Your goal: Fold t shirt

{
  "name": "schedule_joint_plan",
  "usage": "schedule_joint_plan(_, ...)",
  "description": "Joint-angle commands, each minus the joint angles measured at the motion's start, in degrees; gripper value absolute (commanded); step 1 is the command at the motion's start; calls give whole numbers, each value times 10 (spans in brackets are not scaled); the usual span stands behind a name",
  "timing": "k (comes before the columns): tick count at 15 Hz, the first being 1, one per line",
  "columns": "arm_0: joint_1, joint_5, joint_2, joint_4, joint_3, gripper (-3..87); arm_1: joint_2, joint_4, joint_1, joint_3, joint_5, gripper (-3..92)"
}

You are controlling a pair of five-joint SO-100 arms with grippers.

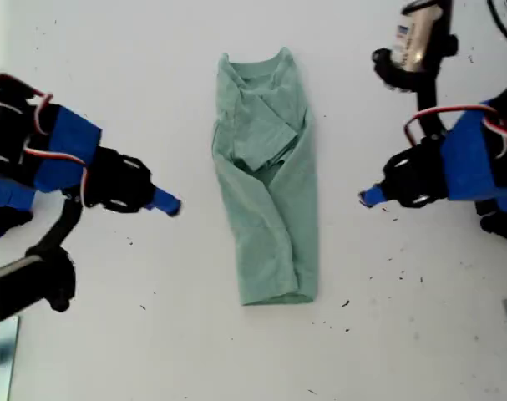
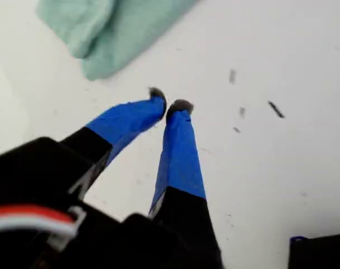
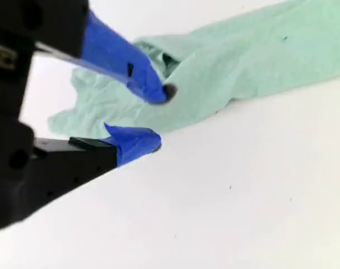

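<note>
Cloth lies mid-table in the exterior view: the t shirt (image 1: 267, 180) is already folded lengthwise into a narrow strip, both arms apart from it. First wrist view: my first gripper (image 2: 170, 105) is nearly closed, holding nothing, near the shirt's hem end. Second wrist view: my second gripper (image 3: 158, 116) is nearly closed, empty. I judge the crosswise fold remains.

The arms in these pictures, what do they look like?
Both arms are black with blue body sections and red and white cables. My first gripper and my second gripper have black fingers wrapped in blue tape, with dark tips showing.
</note>
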Motion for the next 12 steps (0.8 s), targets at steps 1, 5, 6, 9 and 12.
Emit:
schedule_joint_plan(1, 40, 51, -178, 45, -316, 299, -214, 96, -40, -372, -29, 345)
schedule_joint_plan(5, 53, 73, -305, 53, -401, 320, -281, 93, -64, -370, 22, 343)
schedule_joint_plan(6, 58, 73, -332, 39, -401, 320, -312, 91, -74, -369, 40, 340)
schedule_joint_plan(9, 76, 67, -444, -31, -406, 315, -426, 56, -102, -370, 82, 338)
schedule_joint_plan(12, 82, 64, -536, -74, -424, 311, -515, -12, -128, -366, 116, 300)
